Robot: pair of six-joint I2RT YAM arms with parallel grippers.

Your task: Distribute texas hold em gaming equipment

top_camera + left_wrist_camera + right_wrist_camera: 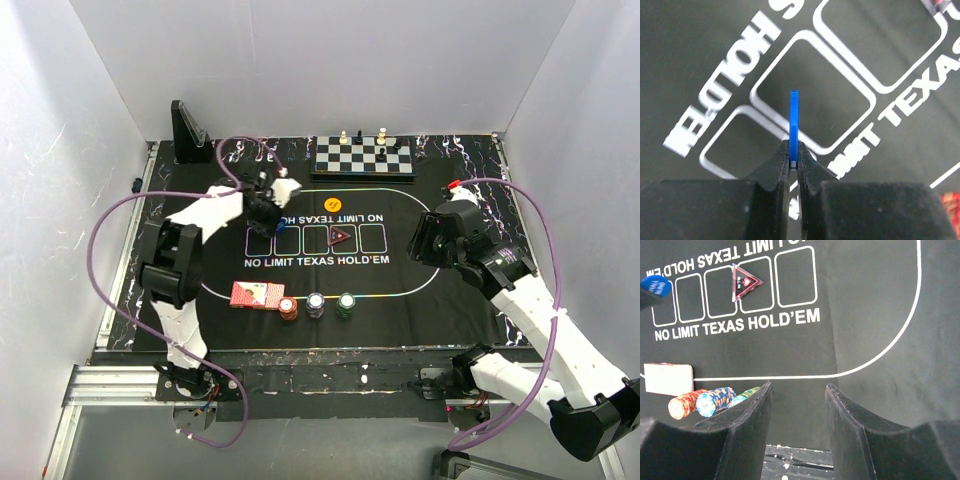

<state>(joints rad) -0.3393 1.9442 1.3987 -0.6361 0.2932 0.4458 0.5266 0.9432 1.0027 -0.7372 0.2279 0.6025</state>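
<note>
Grip log | left jaws pinch blue chip (794, 117) edge-on | right jaws spread, empty

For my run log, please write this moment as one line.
left tool: shut on blue chip, above mat | right tool: open, empty | cards, three chip stacks: at mat near edge

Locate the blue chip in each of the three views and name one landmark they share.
Top external: blue chip left of centre, in the left gripper, over the left part of the printed card boxes.
Left wrist: dead centre, edge-on, pinched between the fingers.
Right wrist: top left corner, beside the same boxes.
Shared landmark: the row of white card boxes.
</note>
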